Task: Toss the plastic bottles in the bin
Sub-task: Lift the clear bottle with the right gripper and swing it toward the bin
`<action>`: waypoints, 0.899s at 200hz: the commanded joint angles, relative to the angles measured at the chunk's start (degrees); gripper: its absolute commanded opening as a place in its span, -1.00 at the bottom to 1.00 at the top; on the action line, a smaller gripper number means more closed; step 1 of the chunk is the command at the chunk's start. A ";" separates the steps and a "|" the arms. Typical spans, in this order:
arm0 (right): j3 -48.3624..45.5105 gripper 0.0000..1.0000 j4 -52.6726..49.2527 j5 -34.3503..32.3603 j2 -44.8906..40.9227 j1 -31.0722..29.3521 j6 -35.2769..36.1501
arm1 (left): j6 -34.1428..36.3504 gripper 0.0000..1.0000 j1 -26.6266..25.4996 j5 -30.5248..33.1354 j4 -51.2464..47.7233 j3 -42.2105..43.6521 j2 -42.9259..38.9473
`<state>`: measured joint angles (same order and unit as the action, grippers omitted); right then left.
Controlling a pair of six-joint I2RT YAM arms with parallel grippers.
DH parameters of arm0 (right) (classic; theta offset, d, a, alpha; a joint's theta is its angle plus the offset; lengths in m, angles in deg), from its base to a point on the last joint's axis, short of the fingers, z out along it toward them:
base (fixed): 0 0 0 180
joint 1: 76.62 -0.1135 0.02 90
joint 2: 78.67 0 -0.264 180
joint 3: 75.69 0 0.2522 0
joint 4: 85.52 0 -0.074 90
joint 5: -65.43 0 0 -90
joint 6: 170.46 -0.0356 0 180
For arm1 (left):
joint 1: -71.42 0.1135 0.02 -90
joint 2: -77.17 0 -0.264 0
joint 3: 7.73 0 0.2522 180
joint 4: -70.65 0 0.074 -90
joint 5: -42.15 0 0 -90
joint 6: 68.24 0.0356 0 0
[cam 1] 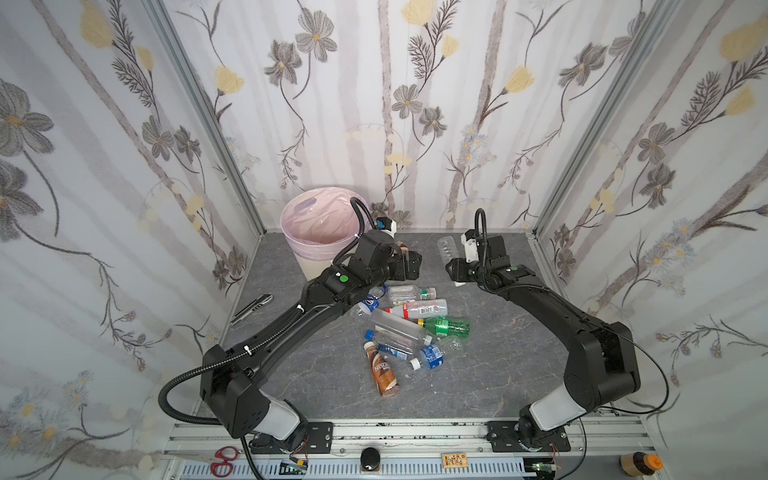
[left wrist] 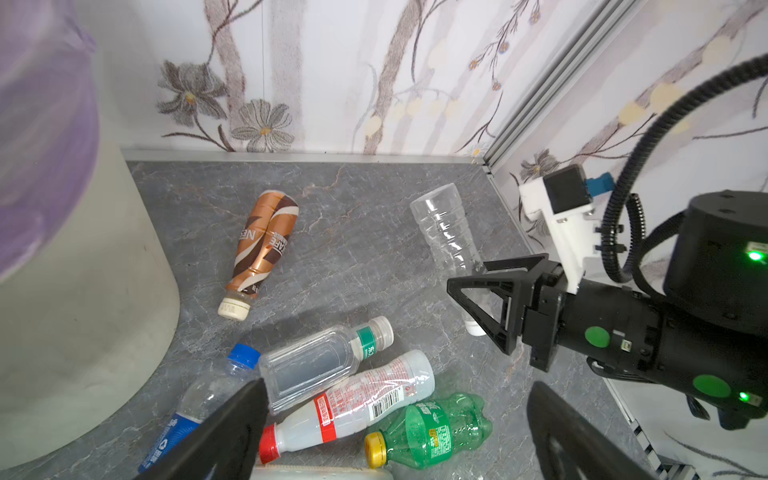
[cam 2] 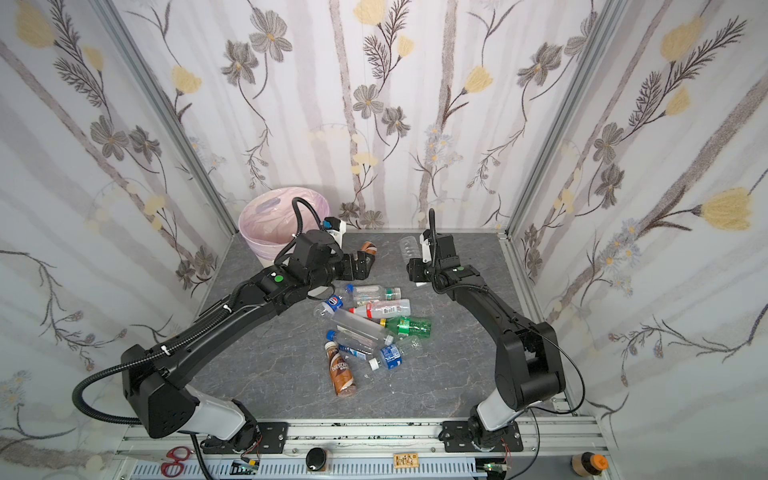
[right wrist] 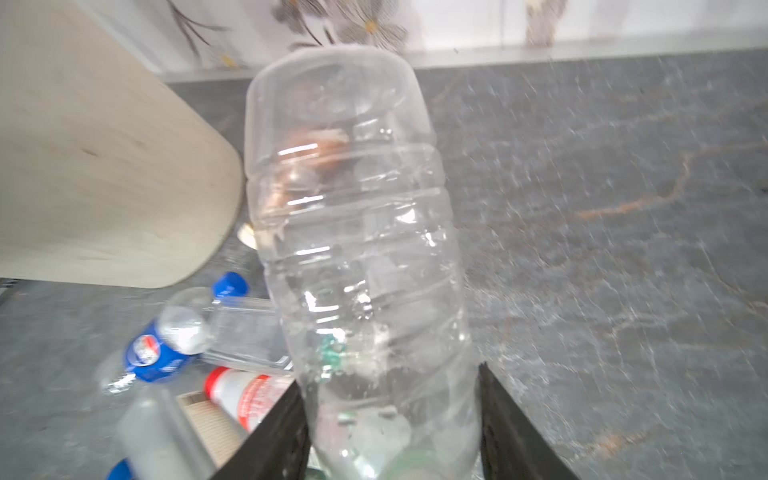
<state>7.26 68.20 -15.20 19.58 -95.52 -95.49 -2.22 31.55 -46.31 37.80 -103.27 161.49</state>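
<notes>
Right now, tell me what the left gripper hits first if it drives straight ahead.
Probably the clear bottle in the right gripper: the open left gripper aims slightly down toward it across bare table. Depth is unclear; it may touch the table just beside the bottle instead.

The gray table (cam 1: 498,353) holds a bin (cam 1: 309,264) (back left), bottles (cam 1: 395,326) heaped in the middle, and a brown bottle (left wrist: 264,241) beside the bin.

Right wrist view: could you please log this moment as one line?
right pincer: shut on clear ribbed bottle | left pincer: open, empty | bottle pile: on table
</notes>
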 commanded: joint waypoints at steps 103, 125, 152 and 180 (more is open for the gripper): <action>15.88 0.12 30.58 9.15 -6.47 -11.22 -6.90 | -1.81 1.00 14.85 -3.05 -0.51 -5.67 -11.93; 16.66 0.12 40.06 7.89 -8.51 -11.24 -8.97 | -2.33 1.00 17.93 -4.51 -0.51 -5.60 -14.13; 18.16 0.13 50.47 5.27 -8.11 -11.30 -11.08 | -3.33 1.00 21.10 -7.02 -0.59 -4.69 -15.46; 23.39 0.13 54.86 2.96 -3.39 -11.68 -13.34 | -3.67 1.00 23.02 -8.09 -0.60 -2.85 -16.93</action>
<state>26.95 113.93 -9.01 12.30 -106.93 -105.57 -5.07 53.40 -52.62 36.81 -107.34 145.68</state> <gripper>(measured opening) 0.566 0.997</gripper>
